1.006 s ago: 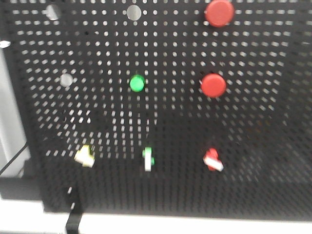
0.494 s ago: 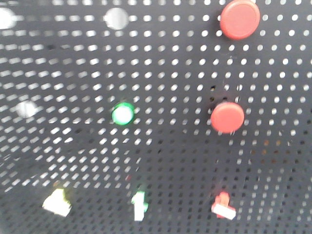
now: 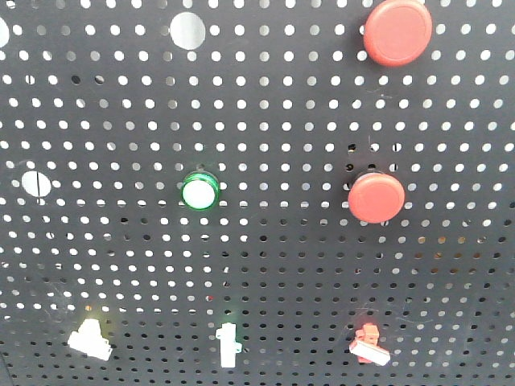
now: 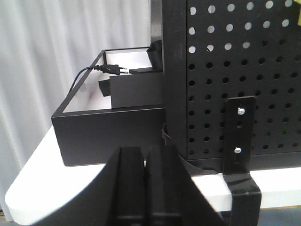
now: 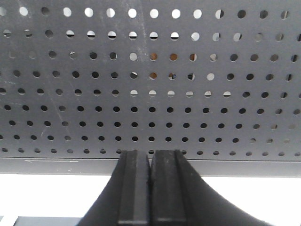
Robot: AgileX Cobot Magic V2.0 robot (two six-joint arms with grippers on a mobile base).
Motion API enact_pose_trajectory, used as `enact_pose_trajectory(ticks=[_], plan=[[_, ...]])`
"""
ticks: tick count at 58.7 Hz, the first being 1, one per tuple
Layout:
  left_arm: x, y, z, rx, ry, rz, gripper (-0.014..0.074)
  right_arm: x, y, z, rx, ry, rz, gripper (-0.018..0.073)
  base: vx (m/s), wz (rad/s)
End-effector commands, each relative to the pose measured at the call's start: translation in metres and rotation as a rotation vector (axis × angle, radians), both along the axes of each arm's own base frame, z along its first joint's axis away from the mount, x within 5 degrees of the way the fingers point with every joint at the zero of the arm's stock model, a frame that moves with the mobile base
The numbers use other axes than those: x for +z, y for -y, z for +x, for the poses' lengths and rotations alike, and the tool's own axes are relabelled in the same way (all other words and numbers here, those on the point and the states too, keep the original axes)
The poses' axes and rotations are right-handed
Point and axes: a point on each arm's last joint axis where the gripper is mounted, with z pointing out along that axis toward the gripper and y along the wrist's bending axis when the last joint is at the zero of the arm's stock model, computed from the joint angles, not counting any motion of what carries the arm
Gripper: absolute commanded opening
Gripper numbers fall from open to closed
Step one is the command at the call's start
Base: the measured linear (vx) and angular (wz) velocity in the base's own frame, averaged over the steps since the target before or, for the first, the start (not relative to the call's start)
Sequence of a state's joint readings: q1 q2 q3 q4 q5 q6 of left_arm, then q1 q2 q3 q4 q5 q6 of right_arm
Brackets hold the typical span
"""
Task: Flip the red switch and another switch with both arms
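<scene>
On the black pegboard (image 3: 265, 265) the red switch (image 3: 369, 342) sits at the lower right, a small white lever on a red base. Another switch (image 3: 89, 338), whitish with a faint yellow tint, is at the lower left. Neither gripper shows in the front view. My left gripper (image 4: 146, 153) is shut with nothing in it, low beside the pegboard's left edge (image 4: 174, 80). My right gripper (image 5: 150, 157) is shut and empty, facing the lower part of the pegboard (image 5: 155, 94) just above the white tabletop. A bit of the yellowish switch shows at the upper right edge of the left wrist view; no switch shows in the right.
A narrow upright white toggle (image 3: 228, 345) stands between the two switches. Above are a green-rimmed round light (image 3: 199, 191) and two big round red buttons (image 3: 376, 197) (image 3: 397, 32). A black open box (image 4: 108, 127) with a plug and cable sits left of the board; a black bracket (image 4: 241, 141) holds the board's base.
The front view has moved closer to the pegboard and upward: buttons and switches look larger and sit lower in frame. The table edge has left the view, and the blur has cleared.
</scene>
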State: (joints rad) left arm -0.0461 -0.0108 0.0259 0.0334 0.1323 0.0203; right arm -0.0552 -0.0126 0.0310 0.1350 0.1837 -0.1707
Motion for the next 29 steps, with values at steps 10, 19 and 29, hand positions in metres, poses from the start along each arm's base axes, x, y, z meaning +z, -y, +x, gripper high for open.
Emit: enact_pose_trajectory(ticks=[10, 19, 29], plan=[[0.001, 0.000, 0.000, -0.001, 0.073, -0.009, 0.0003, 0.006, 0.001, 0.000, -0.017, 0.086, -0.011, -0.0006, 0.00, 0.00], [0.004, 0.000, 0.000, -0.001, 0.101, -0.011, 0.0003, 0.008, 0.002, 0.000, -0.020, 0.103, -0.013, -0.0006, 0.00, 0.00], [0.007, 0.000, -0.001, -0.003, 0.141, -0.012, 0.0003, 0.017, 0.003, 0.000, -0.034, 0.203, 0.028, -0.0006, 0.00, 0.00]])
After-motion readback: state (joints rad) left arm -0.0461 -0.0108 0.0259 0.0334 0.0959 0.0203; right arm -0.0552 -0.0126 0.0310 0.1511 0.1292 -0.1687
